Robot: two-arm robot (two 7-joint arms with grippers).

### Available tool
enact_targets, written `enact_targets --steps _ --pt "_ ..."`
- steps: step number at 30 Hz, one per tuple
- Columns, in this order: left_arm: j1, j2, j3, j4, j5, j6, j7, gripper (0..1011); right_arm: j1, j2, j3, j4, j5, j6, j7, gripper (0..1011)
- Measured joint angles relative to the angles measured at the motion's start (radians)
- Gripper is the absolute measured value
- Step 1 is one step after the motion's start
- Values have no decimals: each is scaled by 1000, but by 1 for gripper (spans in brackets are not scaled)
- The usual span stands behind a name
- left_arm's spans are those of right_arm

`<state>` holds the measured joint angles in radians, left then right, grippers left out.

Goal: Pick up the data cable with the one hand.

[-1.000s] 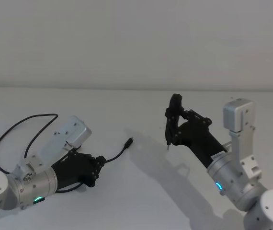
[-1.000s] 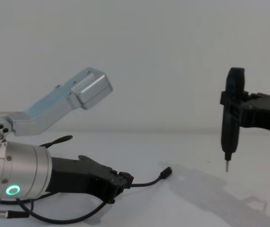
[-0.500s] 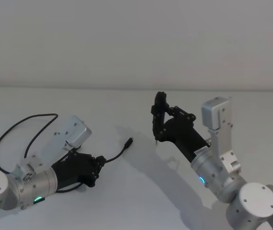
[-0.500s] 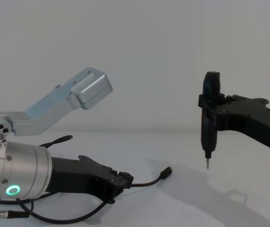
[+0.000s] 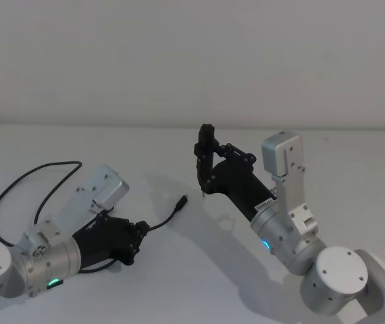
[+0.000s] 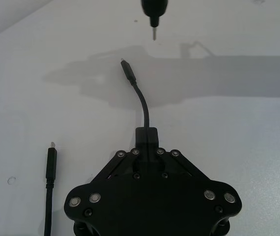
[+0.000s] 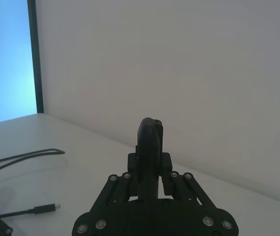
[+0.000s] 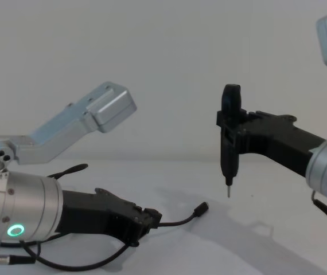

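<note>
The left black two-finger claw [image 5: 136,235] lies low over the white bench [image 5: 199,283], closed tight on the thin black data cable [image 5: 168,218] just short of its plug [image 5: 183,200]. The right claw [image 8: 232,129] clamps an upright black pen-shaped tool [image 8: 228,166], whose tip hangs near that plug without touching it.

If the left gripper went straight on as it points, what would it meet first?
Probably the data cable it holds, whose plug lies just ahead; beyond hangs the pen-shaped tool in the right gripper.
</note>
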<state>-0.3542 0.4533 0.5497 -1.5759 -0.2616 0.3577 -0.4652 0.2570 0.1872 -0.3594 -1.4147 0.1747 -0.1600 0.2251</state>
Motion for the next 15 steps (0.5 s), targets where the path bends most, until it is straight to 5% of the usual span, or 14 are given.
enact_targets --steps 15 --pt "0 0 0 0 0 0 0 20 55 -33 -14 73 -7 -25 43 274"
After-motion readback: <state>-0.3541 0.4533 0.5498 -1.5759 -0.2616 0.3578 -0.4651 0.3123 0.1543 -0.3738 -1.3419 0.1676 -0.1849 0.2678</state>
